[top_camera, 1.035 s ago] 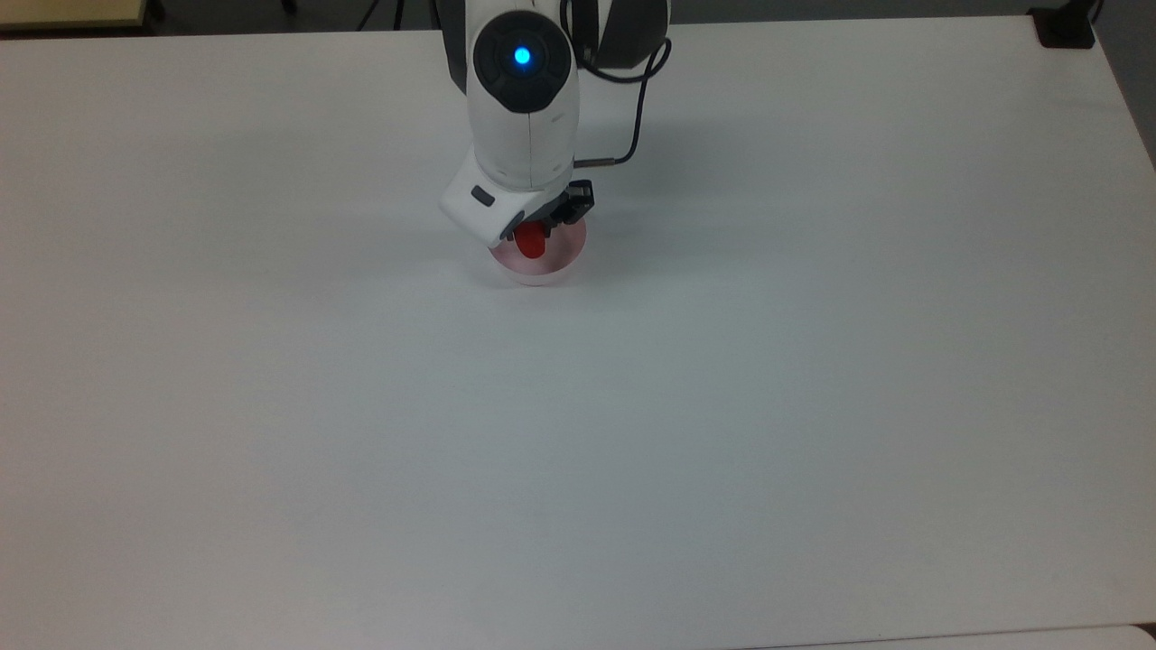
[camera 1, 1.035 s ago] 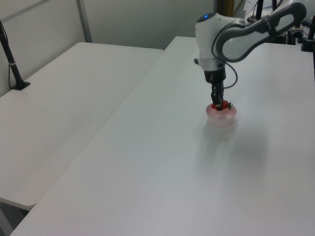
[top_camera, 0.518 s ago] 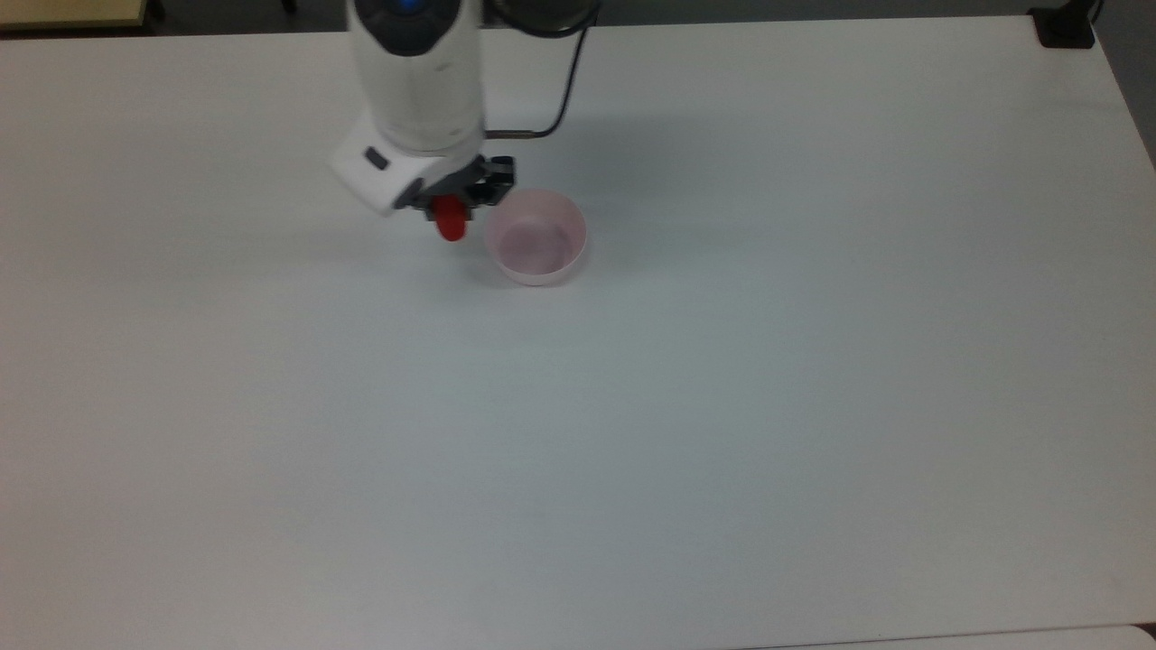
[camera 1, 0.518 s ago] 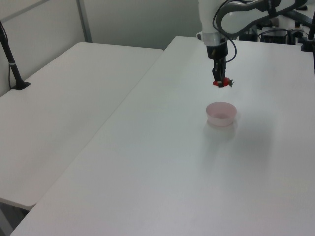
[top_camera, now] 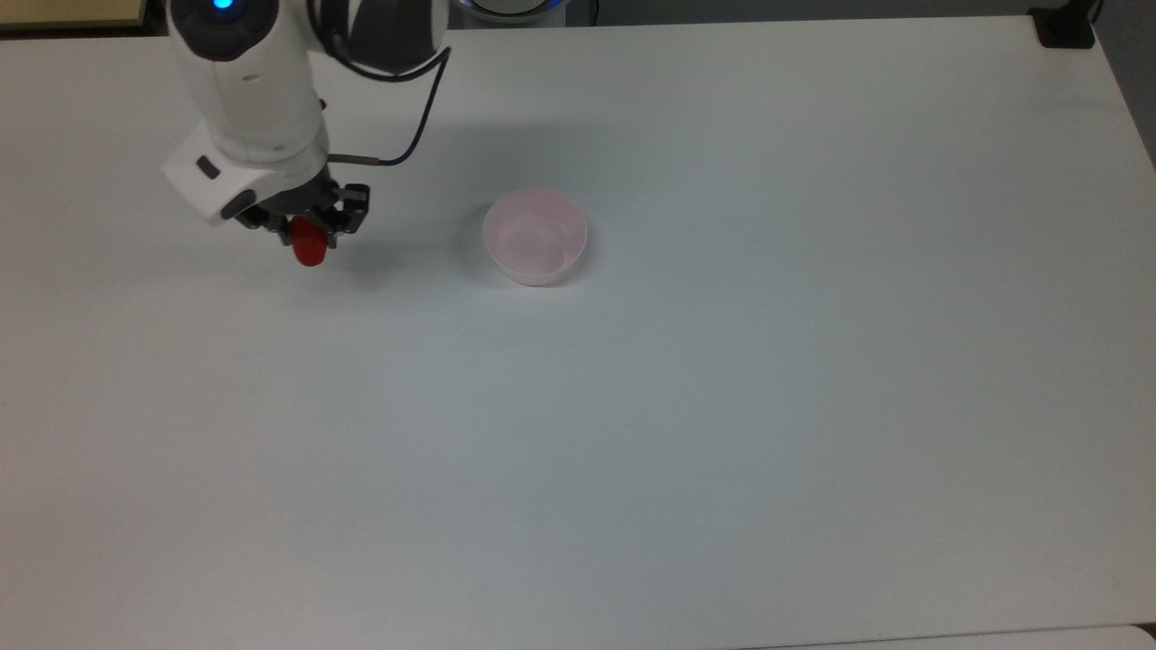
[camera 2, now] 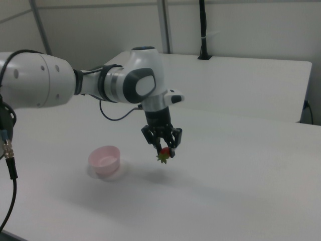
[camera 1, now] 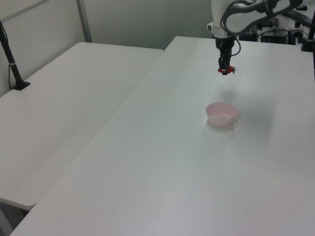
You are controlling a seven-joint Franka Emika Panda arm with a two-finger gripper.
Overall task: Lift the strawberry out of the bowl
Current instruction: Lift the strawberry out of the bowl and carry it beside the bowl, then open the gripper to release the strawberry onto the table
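One strawberry (camera 2: 164, 154) between pincer (camera 2: 163, 149) fingers.

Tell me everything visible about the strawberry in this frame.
The small bright red strawberry with a green leafy cap hangs pinched in the robot's black two-finger claw, lifted clear above the white table. In the right view its cap points downward, the red body up between the fingers. It sits to the top view's left of the pale pink round plastic bowl, well apart from it; only the claw touches it.
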